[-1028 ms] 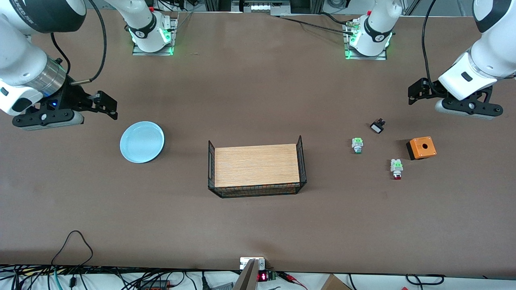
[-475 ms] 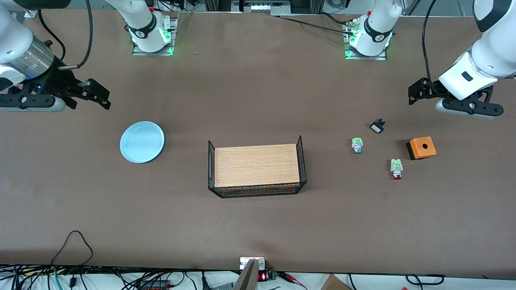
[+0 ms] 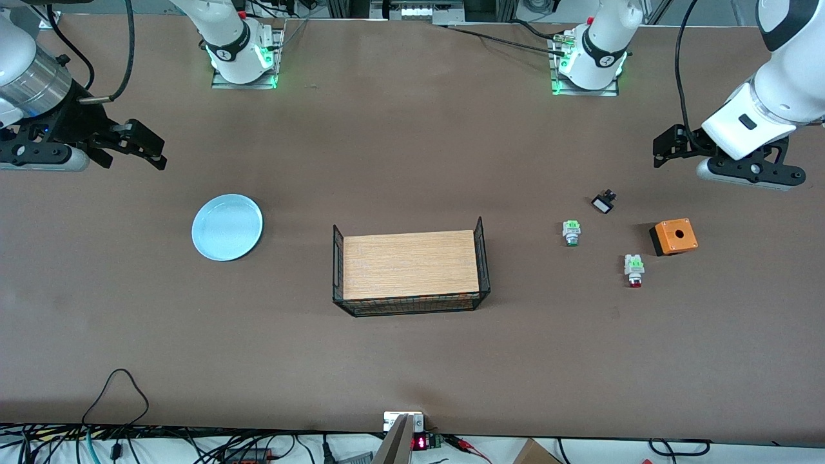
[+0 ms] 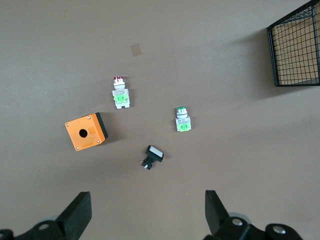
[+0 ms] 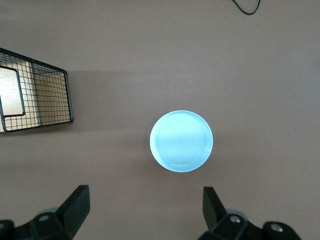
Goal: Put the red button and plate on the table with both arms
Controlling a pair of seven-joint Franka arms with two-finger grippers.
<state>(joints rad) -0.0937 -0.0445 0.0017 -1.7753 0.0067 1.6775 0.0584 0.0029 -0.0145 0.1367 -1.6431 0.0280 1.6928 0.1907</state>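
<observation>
White rounded arm shells, black joints, black cables, black two-finger hands, green-lit bases.

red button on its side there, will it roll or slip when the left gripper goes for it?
Probably little roll: the red button lies on its side on the table, and its blocky white-and-green body should stop it. The round cap end may pivot if nudged. It looks small and light, so the open left gripper could easily scoot it.

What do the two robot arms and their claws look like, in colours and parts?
Both arms are white with rounded shells and black joint sections. The right arm has a silver metallic ring near its wrist and a black cable looping along it. The left arm also carries a black cable. The right claw and the left claw are black with two fingers. Green lights glow at both bases.
</observation>
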